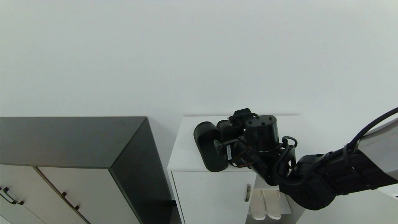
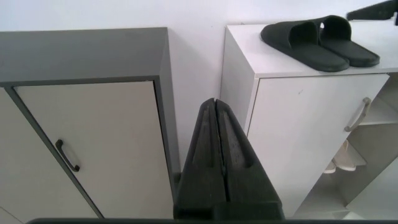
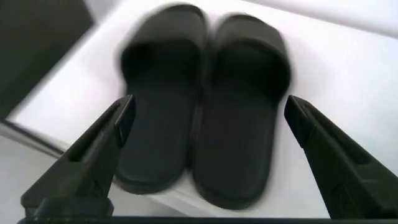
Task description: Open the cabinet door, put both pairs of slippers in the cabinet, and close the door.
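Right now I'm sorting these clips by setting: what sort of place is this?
Probably a home-style entryway or storage corner, perhaps staged. A white shoe cabinet has black slippers on its top and white slippers on a shelf inside, with a grey-topped sideboard beside it.

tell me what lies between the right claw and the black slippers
Nothing; in the right wrist view the open right claw faces the black slippers directly, only bare white cabinet top around them.
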Robot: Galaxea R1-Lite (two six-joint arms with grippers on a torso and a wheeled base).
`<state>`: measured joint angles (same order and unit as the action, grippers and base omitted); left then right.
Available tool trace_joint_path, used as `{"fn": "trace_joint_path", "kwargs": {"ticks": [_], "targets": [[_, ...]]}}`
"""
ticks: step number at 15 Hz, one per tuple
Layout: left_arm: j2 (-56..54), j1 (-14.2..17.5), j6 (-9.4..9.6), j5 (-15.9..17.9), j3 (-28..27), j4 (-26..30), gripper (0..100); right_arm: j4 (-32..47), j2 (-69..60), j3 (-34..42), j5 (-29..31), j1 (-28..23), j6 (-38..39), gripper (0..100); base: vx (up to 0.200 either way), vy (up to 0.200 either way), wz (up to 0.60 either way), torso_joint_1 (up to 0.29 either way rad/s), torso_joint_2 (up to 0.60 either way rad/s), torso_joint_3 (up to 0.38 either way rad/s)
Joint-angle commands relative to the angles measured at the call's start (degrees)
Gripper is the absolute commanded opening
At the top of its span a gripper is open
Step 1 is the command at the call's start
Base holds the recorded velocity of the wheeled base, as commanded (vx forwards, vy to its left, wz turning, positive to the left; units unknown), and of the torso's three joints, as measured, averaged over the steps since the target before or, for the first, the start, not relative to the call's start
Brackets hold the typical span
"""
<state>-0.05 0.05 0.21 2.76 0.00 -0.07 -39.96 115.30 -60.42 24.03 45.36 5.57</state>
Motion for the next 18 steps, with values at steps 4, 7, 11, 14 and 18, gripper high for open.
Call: {"fn": "trace_joint_path", "kwargs": {"ticks": [4, 7, 11, 14, 18], "targets": [[0.05, 0.04, -0.03, -0.03, 0.00, -0.01, 0, 0.23, 7.84, -5.85, -0.91, -1.68, -0.03, 100, 0.000, 0.000, 0.00, 0.000, 0.00, 0.000], [0.05, 0.04, -0.03, -0.03, 0.00, -0.01, 0, 0.32, 11.09, -9.28, -0.74, -2.47, 0.14, 100, 0.000, 0.000, 0.00, 0.000, 0.00, 0.000], [0.05, 0.04, -0.03, -0.03, 0.00, -0.01, 0, 2.43, 15.75, -15.08, -0.74, -2.82, 2.34, 100, 0.000, 0.000, 0.00, 0.000, 0.00, 0.000], [0.05, 0.04, -0.03, -0.03, 0.00, -0.01, 0, 4.19, 19.00, -20.00, -0.74, -3.09, 2.60, 100, 0.000, 0.000, 0.00, 0.000, 0.00, 0.000], [0.05, 0.04, -0.12, -0.03, 0.00, -0.01, 0, 5.16, 21.63, -25.01, -0.47, -4.05, 2.69, 0, 0.000, 0.000, 0.00, 0.000, 0.00, 0.000]]}}
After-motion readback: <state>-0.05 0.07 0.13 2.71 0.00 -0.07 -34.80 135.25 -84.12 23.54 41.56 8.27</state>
